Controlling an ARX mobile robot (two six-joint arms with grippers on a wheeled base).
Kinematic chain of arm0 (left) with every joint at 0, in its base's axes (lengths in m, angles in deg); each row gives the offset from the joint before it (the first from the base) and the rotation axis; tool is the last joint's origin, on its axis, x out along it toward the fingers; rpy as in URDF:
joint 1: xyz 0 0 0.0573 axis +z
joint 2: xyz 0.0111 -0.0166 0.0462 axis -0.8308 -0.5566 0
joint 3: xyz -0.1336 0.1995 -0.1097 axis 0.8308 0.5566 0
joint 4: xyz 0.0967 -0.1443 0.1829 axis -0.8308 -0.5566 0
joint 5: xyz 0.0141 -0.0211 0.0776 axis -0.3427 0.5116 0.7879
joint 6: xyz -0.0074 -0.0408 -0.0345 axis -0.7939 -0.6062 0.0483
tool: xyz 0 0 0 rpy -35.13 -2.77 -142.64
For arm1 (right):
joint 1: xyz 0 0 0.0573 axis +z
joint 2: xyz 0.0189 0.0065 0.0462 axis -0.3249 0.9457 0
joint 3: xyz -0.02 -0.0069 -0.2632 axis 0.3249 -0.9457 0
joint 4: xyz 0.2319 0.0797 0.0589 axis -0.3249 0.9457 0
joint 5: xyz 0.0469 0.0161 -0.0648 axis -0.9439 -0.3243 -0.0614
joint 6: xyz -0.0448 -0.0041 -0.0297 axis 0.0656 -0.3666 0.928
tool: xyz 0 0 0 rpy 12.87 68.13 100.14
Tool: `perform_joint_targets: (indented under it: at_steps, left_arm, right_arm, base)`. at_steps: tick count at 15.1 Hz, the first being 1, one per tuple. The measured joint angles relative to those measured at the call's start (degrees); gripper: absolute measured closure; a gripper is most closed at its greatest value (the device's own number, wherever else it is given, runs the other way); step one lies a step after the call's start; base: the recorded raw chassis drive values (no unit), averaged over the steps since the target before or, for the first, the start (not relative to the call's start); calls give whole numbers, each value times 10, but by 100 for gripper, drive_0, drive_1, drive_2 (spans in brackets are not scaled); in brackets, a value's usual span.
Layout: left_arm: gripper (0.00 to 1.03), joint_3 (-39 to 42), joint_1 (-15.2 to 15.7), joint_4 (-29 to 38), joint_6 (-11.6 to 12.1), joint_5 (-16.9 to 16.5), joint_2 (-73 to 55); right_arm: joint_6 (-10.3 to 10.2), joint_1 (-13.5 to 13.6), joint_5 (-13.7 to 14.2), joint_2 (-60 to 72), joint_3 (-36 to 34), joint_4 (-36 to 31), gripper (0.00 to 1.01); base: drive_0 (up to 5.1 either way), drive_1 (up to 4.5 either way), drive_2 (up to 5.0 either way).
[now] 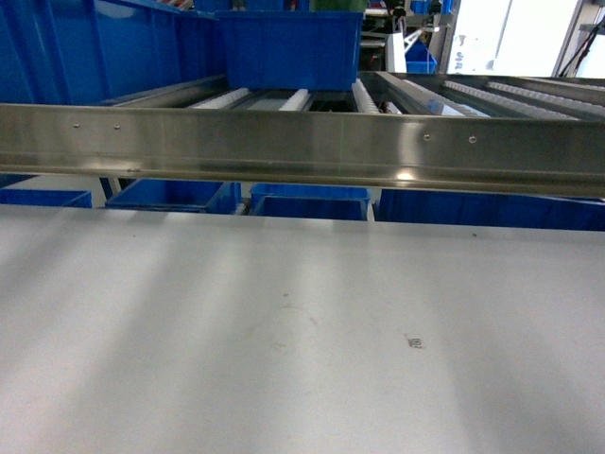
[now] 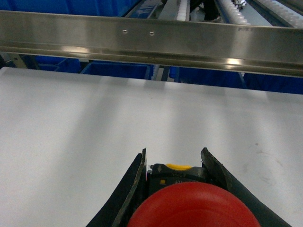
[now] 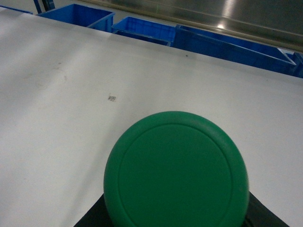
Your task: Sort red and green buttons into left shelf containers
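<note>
**A:** Where are the buttons?

**B:** I have one in each; the left gripper (image 2: 173,163) pinches the red button (image 2: 194,205) between its fingers, cap toward the camera; the green button (image 3: 176,169) fills the right wrist view, but its fingers are hidden, so I cannot tell that grip.

**A:** And beyond?

**B:** Bare white counter (image 1: 284,331) ahead; then the steel rail (image 1: 302,142); the blue bin (image 1: 288,47) sits behind it, up and left, so I'd guess the left arm is nearer.

Left claw (image 2: 173,163) clamped tight; right claw barely visible
</note>
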Motion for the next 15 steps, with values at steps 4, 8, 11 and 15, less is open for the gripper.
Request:
perform_joint_targets:
  at_steps: [4,8,11,15]
  left_arm:
    - [73,0,0,-1,0,0,0]
    - [73,0,0,-1,0,0,0]
    - [73,0,0,-1,0,0,0]
    - [73,1,-1,-1,1,0,0]
  right_arm:
    - [0,0,0,0,0,1,67]
    - [0,0,0,0,0,0,67]
    - [0,0,0,0,0,0,67]
    - [0,0,0,0,0,0,67]
  base:
    - [-461,53,398]
    - [-463,50,396]
    - [-456,59,402]
    - [-461,68,395]
